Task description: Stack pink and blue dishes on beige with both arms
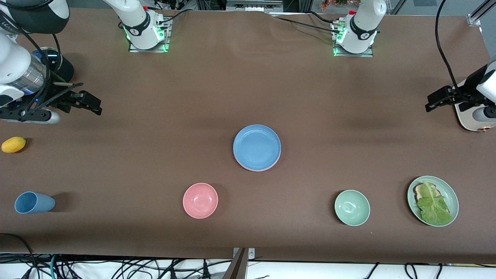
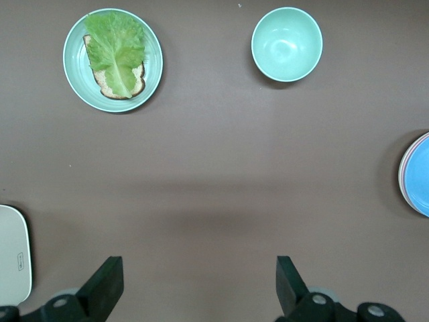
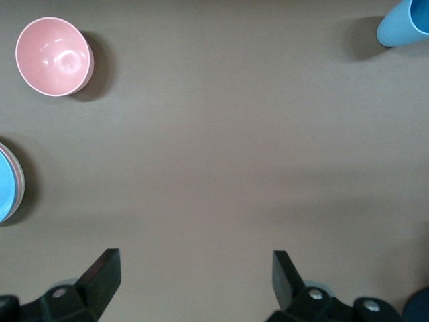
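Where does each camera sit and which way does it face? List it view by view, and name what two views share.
Front view: high across the table, facing both bases; shows the blue plate stack mid-table, the left end effector and right end effector open at the table's ends.
Left wrist view: looks down past its own open fingers at the green bowl and lettuce plate.
Right wrist view: looks down past its fingers at the pink bowl and blue cup.
Both wrist views share the blue plate's edge.
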`<state>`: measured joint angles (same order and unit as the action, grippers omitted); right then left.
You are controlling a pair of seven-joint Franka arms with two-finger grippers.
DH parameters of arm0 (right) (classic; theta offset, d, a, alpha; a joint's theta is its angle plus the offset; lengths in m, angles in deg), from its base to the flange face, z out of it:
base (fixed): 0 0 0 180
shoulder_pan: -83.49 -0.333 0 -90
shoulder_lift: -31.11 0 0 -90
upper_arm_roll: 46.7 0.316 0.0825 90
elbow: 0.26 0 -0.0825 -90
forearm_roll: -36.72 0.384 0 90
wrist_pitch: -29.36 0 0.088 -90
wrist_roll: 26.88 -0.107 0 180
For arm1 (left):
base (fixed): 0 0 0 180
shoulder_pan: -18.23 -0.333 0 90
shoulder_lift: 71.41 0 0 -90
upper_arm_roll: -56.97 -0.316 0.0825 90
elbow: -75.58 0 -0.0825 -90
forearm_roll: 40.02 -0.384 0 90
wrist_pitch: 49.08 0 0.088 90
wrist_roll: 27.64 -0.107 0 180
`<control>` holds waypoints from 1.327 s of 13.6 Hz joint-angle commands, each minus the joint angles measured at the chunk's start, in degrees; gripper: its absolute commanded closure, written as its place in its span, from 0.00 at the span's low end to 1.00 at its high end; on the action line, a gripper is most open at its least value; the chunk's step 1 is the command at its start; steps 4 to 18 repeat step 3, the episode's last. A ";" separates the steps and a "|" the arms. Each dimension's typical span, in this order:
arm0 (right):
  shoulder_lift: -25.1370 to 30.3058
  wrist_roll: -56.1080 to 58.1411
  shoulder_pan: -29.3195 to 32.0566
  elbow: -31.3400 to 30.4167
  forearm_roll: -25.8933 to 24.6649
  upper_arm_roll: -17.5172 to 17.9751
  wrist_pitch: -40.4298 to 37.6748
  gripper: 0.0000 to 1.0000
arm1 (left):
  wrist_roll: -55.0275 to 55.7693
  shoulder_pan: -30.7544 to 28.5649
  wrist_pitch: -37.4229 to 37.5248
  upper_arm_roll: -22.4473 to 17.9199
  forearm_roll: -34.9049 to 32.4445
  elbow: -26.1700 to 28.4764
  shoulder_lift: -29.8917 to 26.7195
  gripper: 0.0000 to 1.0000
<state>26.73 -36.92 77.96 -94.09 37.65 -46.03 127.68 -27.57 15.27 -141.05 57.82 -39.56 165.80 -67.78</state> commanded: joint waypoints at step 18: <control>-0.89 0.99 0.26 3.48 0.74 -0.15 -4.01 0.00 | -1.12 0.05 0.56 0.03 -1.16 -1.72 0.85 0.00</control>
